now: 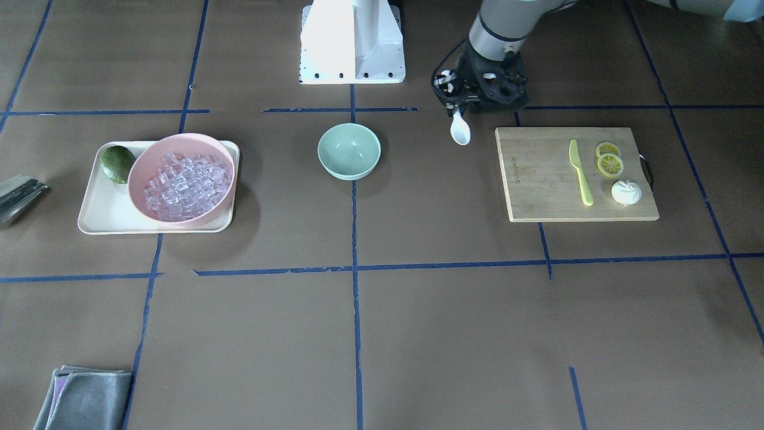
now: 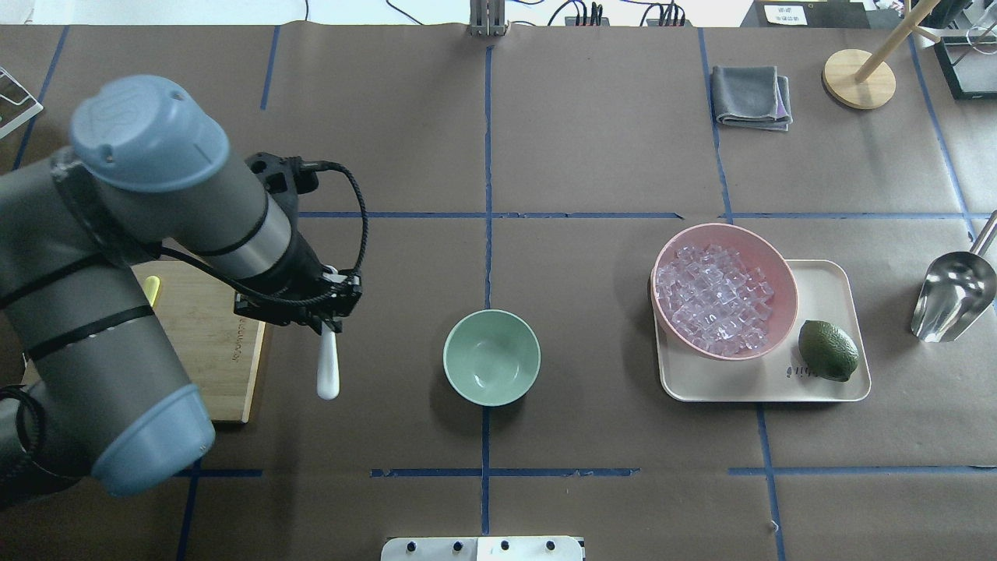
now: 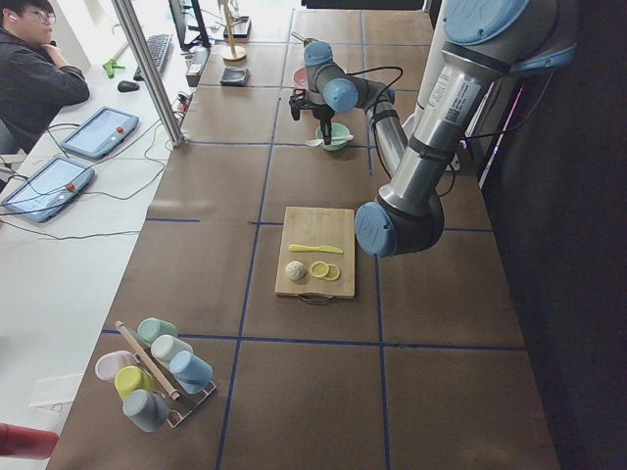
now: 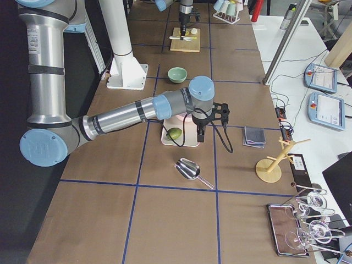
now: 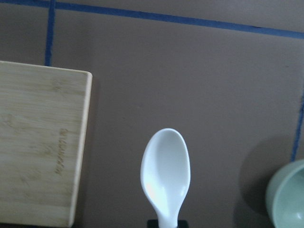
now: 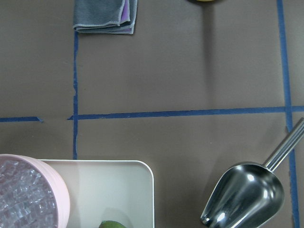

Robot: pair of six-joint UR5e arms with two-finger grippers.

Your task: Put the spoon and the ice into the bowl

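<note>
My left gripper (image 2: 329, 326) is shut on the handle of the white spoon (image 2: 328, 375) and holds it above the table, between the cutting board and the mint-green bowl (image 2: 491, 357). The spoon's head (image 5: 166, 170) points down toward the table, and the bowl's rim (image 5: 287, 197) shows to its right. In the front view the left gripper (image 1: 456, 109) holds the spoon (image 1: 460, 130) right of the empty bowl (image 1: 349, 151). The ice (image 2: 716, 300) fills the pink bowl (image 2: 724, 228). My right gripper (image 4: 201, 136) hovers by the tray; I cannot tell whether it is open or closed.
The pink bowl and a lime (image 2: 828, 351) sit on a cream tray (image 2: 826, 284). A metal scoop (image 2: 954, 296) lies right of the tray. A cutting board (image 1: 537, 179) holds a yellow-green knife (image 1: 580, 173), lemon slices and a white bun. A grey cloth (image 2: 752, 96) lies far back.
</note>
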